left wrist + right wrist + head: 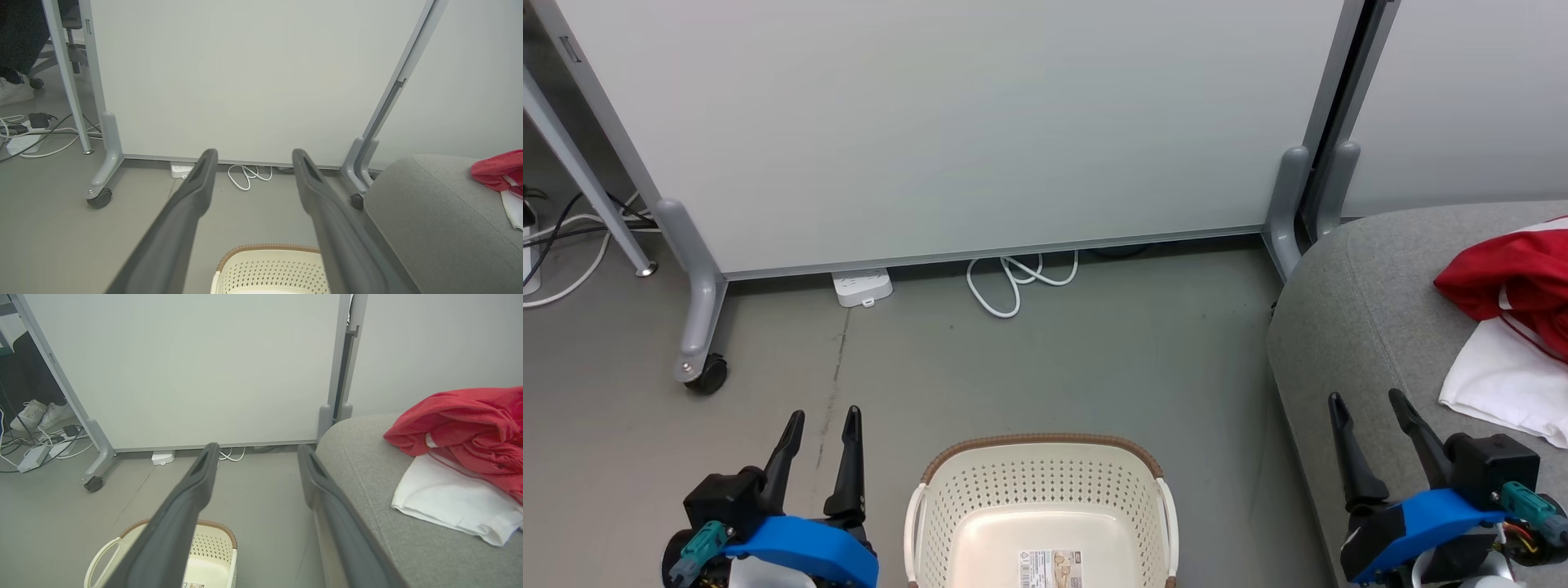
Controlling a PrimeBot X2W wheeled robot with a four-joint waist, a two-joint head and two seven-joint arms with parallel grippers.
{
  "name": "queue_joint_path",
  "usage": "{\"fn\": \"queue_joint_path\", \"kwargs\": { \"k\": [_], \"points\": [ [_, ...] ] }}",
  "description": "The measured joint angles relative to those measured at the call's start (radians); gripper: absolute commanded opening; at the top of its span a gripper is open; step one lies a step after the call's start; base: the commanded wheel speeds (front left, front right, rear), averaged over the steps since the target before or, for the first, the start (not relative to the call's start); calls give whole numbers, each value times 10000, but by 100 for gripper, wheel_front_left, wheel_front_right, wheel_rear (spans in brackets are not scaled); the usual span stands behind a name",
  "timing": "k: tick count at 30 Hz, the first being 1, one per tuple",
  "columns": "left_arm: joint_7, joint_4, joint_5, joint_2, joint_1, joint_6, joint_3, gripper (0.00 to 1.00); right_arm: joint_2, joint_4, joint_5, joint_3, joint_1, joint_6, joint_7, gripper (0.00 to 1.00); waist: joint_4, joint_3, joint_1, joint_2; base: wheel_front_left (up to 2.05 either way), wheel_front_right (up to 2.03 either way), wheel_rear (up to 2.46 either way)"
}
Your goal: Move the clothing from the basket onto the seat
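Left tool [825, 413], right tool [1365, 396] spread; clothing [1511, 278] on seat [1364, 310].

Finding: no text, brand, number or sign is legible in any view.

Item noted: one label sticker [1051, 569] on the inside bottom of the basket [1045, 482], cut off by the lower edge of the head view. It carries a pale block of fine dark print on its left half and a tan illustration on its right half. The characters are too small to read. A corner of the same sticker [193, 585] shows in the right wrist view, also unreadable.
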Motion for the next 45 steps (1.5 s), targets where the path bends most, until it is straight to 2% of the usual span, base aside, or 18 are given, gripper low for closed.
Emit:
{"fn": "queue_joint_path", "kwargs": {
  "k": [10,11,21,45],
  "points": [
    [2,134,-13,-27,65,0,-69,100,0,100,73,123,0,0,-35,100,-39,-2,0,0,0,0,0],
    [4,165,-25,-29,69,0,-105,0,2,127,75,130,3,0,-33,0,-42,3,0,0,0,0,0],
    [94,932,-73,-230,903,2,-209,0,107,1080,100,121,304,0,38,0,-52,2,1,0,0,0,0],
    [1193,198,-3639,-437,853,2,589,0,111,1110,4460,12,215,-2,458,0,-215,28,2,0,0,0,0]
  ]
}}
